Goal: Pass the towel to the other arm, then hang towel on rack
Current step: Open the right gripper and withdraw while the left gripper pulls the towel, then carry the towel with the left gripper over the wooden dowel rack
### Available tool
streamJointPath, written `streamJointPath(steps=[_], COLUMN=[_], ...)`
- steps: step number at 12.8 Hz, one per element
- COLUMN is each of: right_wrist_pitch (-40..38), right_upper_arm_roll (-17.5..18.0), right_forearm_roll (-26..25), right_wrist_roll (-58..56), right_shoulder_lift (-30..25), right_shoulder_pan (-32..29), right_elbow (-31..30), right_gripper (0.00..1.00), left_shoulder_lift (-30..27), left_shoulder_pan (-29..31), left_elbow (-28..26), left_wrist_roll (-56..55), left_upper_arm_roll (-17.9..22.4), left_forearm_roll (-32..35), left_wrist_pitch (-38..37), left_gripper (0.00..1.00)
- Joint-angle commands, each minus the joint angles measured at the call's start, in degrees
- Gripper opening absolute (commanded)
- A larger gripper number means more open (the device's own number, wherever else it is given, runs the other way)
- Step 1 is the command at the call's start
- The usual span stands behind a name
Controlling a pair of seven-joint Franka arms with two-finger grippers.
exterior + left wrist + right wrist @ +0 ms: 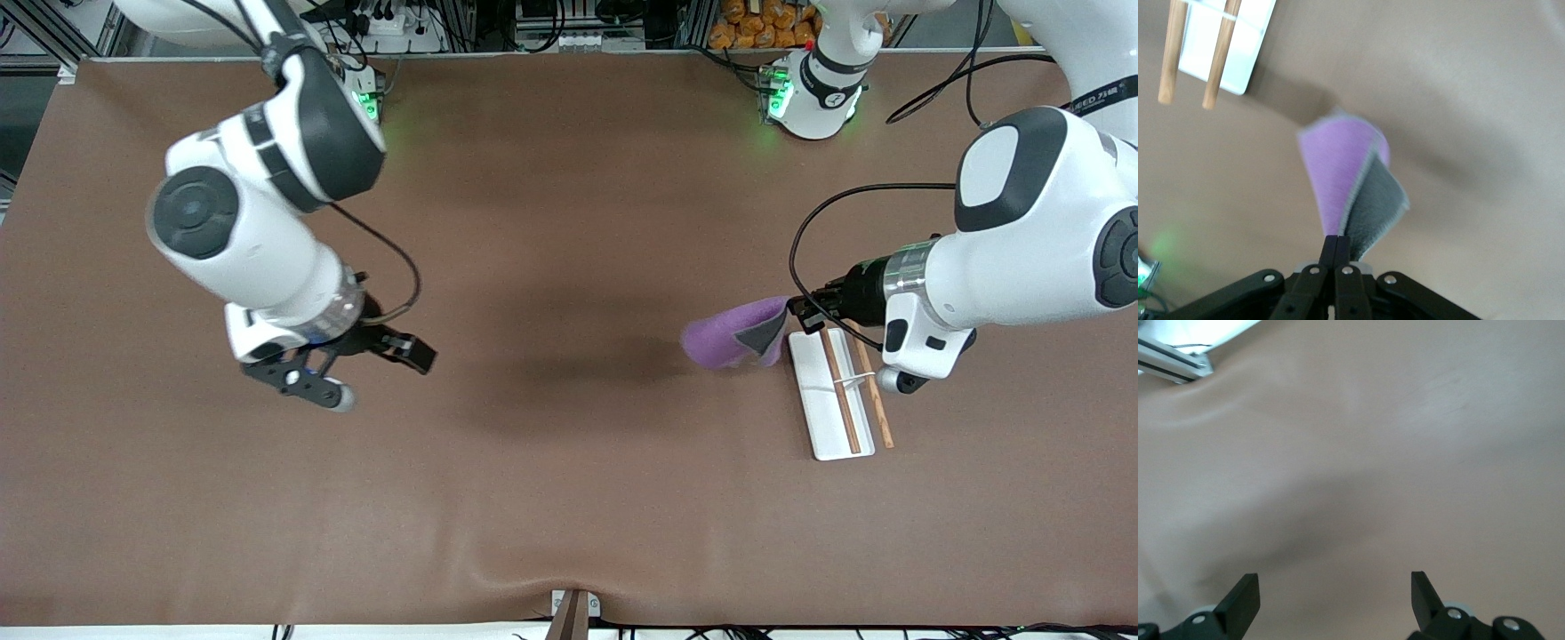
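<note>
Towel held aloft beside the rack

At centre right of the front view, the towel [736, 342] is pinched by the clenched left gripper [794, 313], just beside the rack [831, 396] on the table [569, 444]. At centre left, the right gripper [360, 369] is held spread wide, grasping nothing.

The rack [834, 396] lies on the table [569, 498] toward the left arm's end. The towel [733, 340] hangs in the air from the left gripper [794, 313], just beside the rack's end that lies farther from the front camera, on the side toward the right arm. The right gripper [378, 373] hovers over bare table toward the right arm's end, well apart from towel and rack.
</note>
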Motion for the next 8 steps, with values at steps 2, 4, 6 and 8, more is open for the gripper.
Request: streamJointPath(steps=[2, 4, 6, 8], right_wrist_pitch=[-7.63, -9.25, -9.51, -9.86], right_upper_arm_roll=[1.18, 1.09, 1.09, 1.01], right_forearm_roll=[-0.49, -0.49, -0.49, -0.49], right_wrist_roll=[-12.27, -19.66, -26.16, -29.52], right_shoulder_lift=[-6.37, -10.58, -15.32, -19.98], right_shoulder_pan=[-7.84, -12.15, -15.06, -16.48], right_elbow=[-5.82, -9.75, -13.97, -17.32], right_gripper=[1.0, 1.0, 1.0, 1.0], left_shoulder_lift=[0.31, 1.28, 2.42, 3.3], left_shoulder_pan=[0.01, 0.53, 2.29, 3.87], left_elbow=[-0.13, -0.4, -0.49, -0.49], left_wrist_roll=[2.99, 5.97, 8.17, 10.54], left_upper_arm_roll=[-0.11, -0.11, -0.11, -0.11], left_forearm_roll=[6.66, 9.99, 14.21, 15.11], left_wrist_pitch=[2.2, 3.17, 3.79, 3.88], left_gripper=[0.0, 0.0, 0.0, 0.0])
